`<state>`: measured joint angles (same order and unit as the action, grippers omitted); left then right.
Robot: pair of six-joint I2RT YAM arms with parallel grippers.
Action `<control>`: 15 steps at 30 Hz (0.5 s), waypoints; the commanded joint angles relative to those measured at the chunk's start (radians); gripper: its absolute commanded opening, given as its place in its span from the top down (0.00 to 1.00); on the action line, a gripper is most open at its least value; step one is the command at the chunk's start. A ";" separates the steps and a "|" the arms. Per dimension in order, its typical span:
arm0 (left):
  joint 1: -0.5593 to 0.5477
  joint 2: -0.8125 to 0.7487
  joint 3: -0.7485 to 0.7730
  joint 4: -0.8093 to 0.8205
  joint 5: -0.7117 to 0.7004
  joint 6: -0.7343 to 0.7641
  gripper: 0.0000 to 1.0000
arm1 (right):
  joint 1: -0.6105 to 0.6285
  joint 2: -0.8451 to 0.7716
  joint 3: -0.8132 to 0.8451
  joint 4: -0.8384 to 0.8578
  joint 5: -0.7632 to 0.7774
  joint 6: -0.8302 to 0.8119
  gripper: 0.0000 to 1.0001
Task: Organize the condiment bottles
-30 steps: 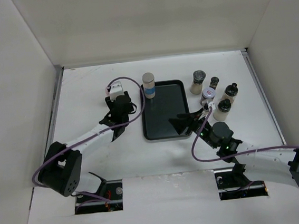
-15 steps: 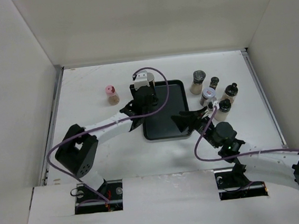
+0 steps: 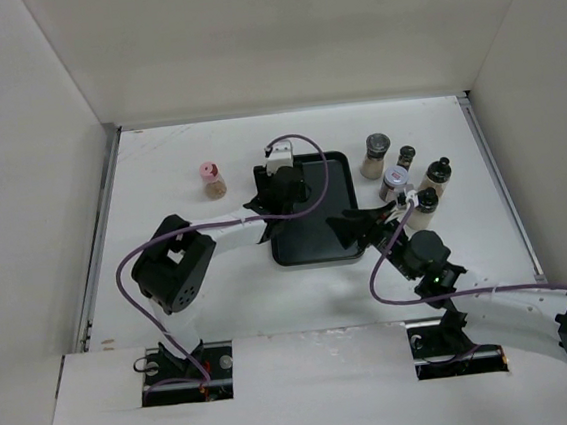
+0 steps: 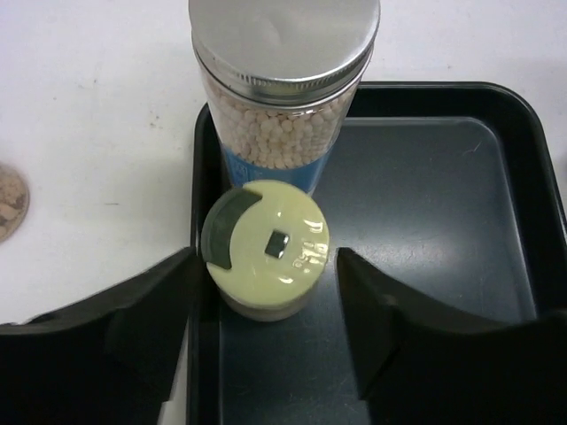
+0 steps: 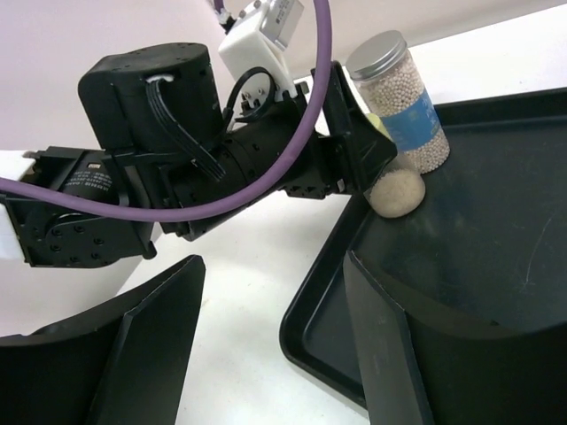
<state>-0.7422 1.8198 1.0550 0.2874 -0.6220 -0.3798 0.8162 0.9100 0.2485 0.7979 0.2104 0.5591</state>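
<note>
My left gripper (image 4: 266, 257) is spread; yellow-cap jar (image 4: 266, 243) stands between the fingers (image 4: 142, 328) in the tray (image 4: 425, 204), silver-lid jar (image 4: 283, 88) just past the tips. I'd lift out straight up. Right gripper (image 5: 270, 261) spread, empty.

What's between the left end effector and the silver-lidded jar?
A yellow-capped shaker, standing upright in the black tray; the left wrist view shows it.
</note>
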 commanded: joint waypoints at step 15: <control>0.085 -0.367 -0.204 0.041 -0.079 -0.013 0.15 | -0.018 0.021 0.023 0.026 -0.009 0.022 0.47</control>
<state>-0.7158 1.5059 0.8772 0.3103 -0.6537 -0.3813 0.8043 0.9180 0.2485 0.7937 0.2100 0.5716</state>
